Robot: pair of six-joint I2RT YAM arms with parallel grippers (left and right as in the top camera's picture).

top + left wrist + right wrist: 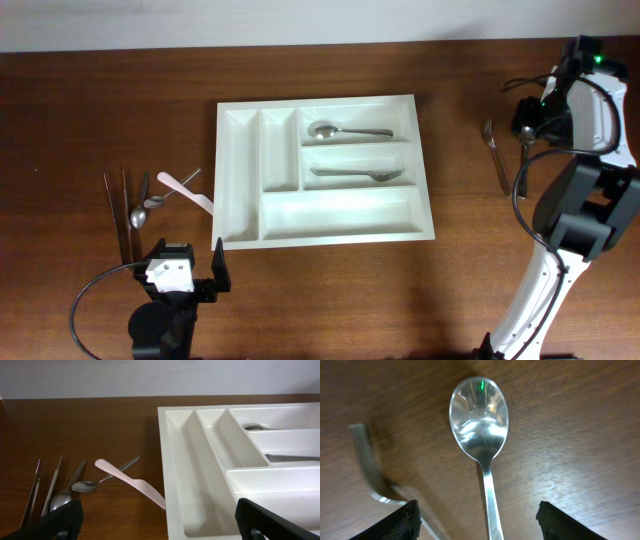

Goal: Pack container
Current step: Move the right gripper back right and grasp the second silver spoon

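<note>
Plainly white rectangular container (340, 213), five compartments; spoon (335, 131) in one long slot

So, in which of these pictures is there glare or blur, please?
Right wrist: the spoon is sharp, with bright glare and a small green glint in its bowl, while the dark fingertips at the bottom edge look soft. Left wrist: the white container is clear and the near fingers are blurred. Overhead: the light is even, with no strong glare.

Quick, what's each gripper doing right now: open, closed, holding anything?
Left gripper: open, holding nothing.
Right gripper: open, above a spoon, not gripping it.
</note>
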